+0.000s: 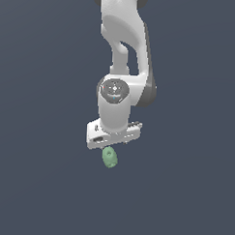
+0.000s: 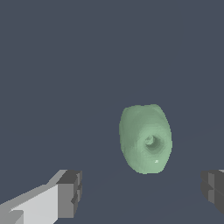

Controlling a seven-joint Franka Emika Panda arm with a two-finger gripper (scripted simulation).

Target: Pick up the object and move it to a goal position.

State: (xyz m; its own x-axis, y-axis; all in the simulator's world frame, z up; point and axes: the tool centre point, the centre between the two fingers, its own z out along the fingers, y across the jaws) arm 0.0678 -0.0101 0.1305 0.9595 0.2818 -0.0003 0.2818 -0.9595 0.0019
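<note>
I have the arm (image 1: 123, 52) hanging down the middle of the exterior view, its white hand turned toward the floor (image 1: 34, 183). The gripper (image 2: 141, 192) has its jaws spread wide: in the wrist view one grey finger pad (image 2: 70, 192) and the other sit far apart with nothing held between them. The object (image 2: 145, 138), a pale green lumpy oval with a small dimple in its face, shows in that gap but beyond the fingertips, not touched by either. In the exterior view the object (image 1: 110, 157) lies just below the hand, a little toward that view's left of the wrist's centre, on the plain dark floor.
</note>
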